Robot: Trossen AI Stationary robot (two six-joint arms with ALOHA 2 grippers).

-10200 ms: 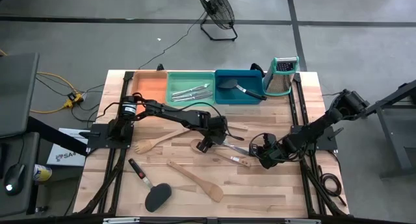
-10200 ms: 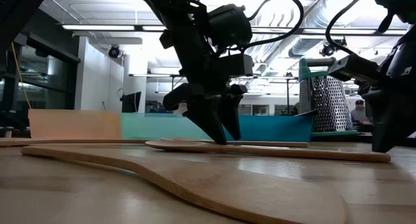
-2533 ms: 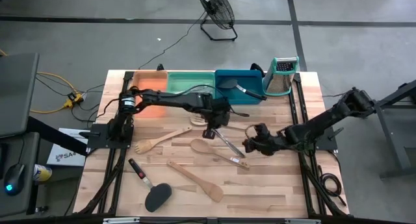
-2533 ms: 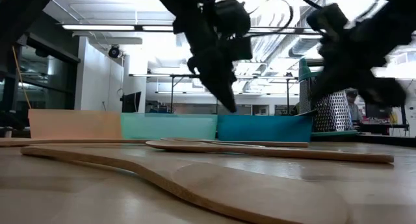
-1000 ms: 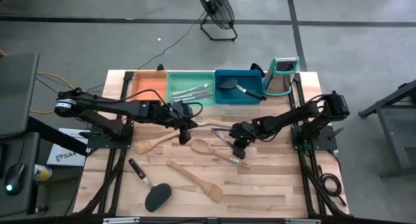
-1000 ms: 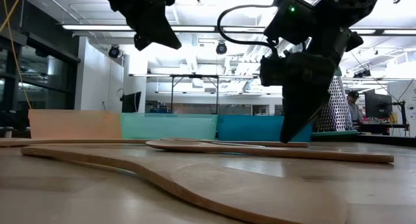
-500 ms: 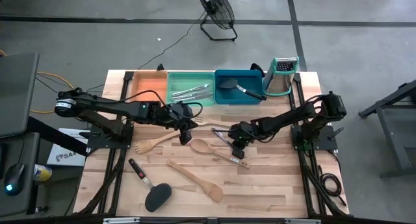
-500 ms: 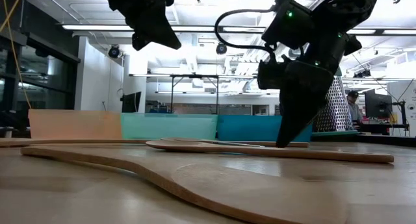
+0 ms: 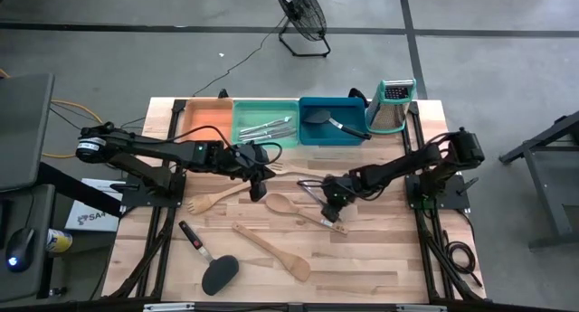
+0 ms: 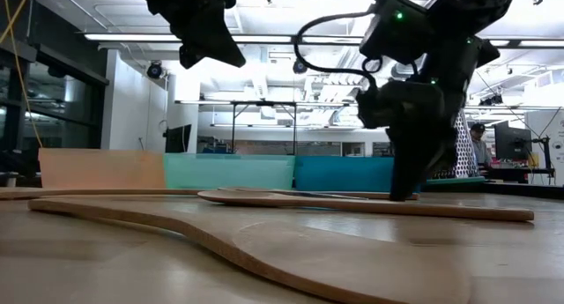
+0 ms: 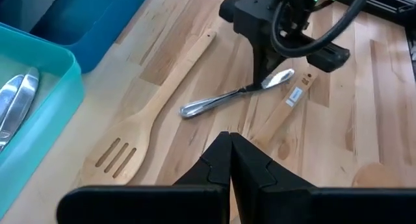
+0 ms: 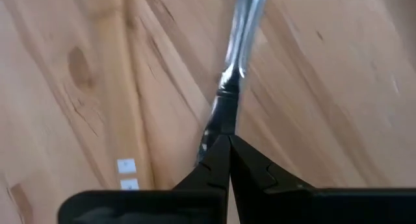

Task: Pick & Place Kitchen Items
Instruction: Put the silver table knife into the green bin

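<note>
- Silver metal knife (image 11: 237, 94) lies flat mid-worktop, beside a wooden spoon (image 9: 303, 211).
- Right pincer (image 9: 331, 201) clenched, tips down on the knife's middle, not lifting it.
- Left pincer (image 9: 257, 189) clenched, empty, hovering left of it near a slotted wooden spatula (image 11: 151, 123).

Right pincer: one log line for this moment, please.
right pincer: shut, tips on metal knife | left pincer: shut, raised, empty | knife: on table
</note>
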